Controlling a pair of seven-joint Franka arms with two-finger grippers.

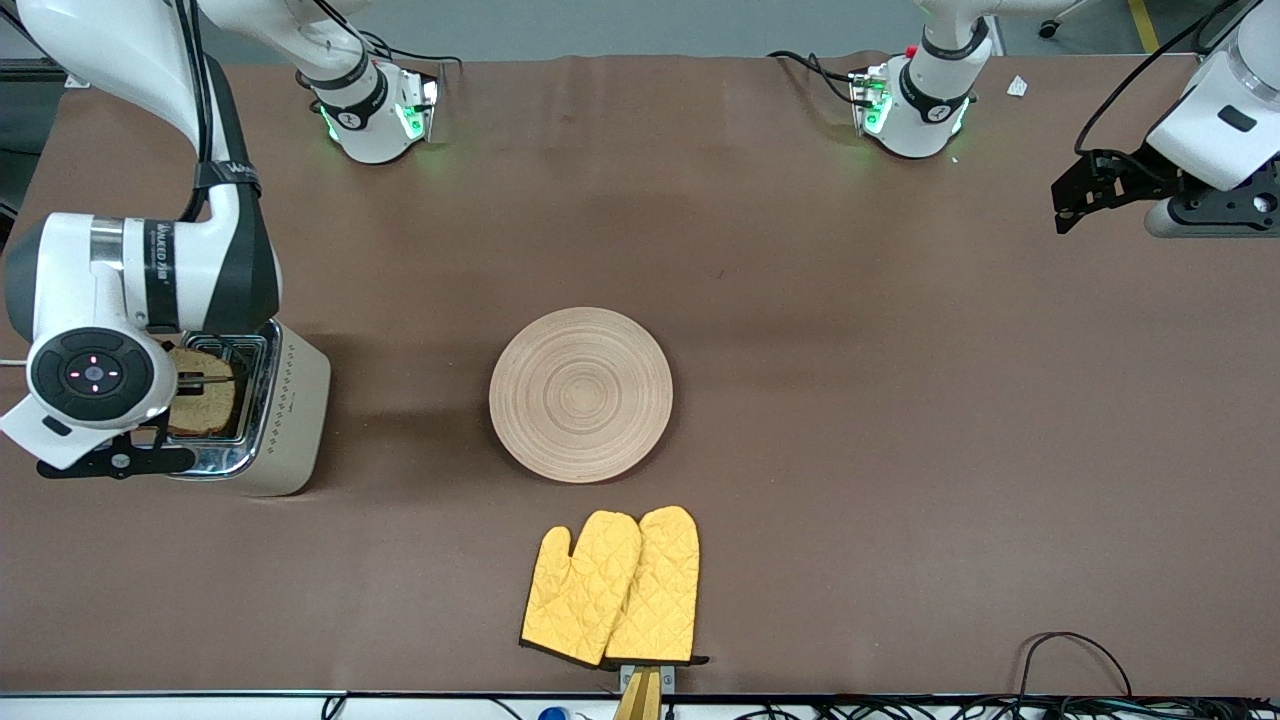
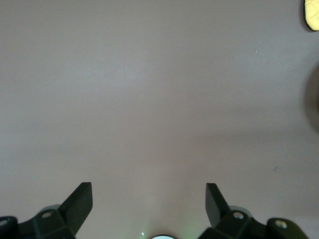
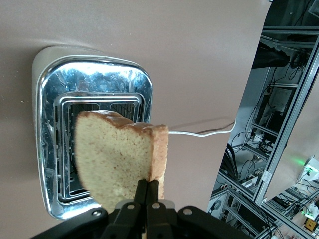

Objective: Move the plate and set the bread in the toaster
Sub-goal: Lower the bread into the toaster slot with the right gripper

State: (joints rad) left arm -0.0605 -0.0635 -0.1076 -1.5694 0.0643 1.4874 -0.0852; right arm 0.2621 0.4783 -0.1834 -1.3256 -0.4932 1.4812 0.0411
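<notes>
A brown-covered bench (image 1: 800, 300) is carrying everything, with metal racks and cables standing just off its edge in the right wrist view. The right gripper (image 3: 148, 191) is hanging over the toaster (image 1: 290, 410) at the right arm's end, its fingers clenching the bread (image 3: 117, 162) above the slots. The plate (image 1: 580, 393) is lying mid-bench, yellow oven mitts (image 1: 615, 588) nearer the front camera. The left gripper (image 2: 148, 201) is waiting over bare bench, fingers released.
</notes>
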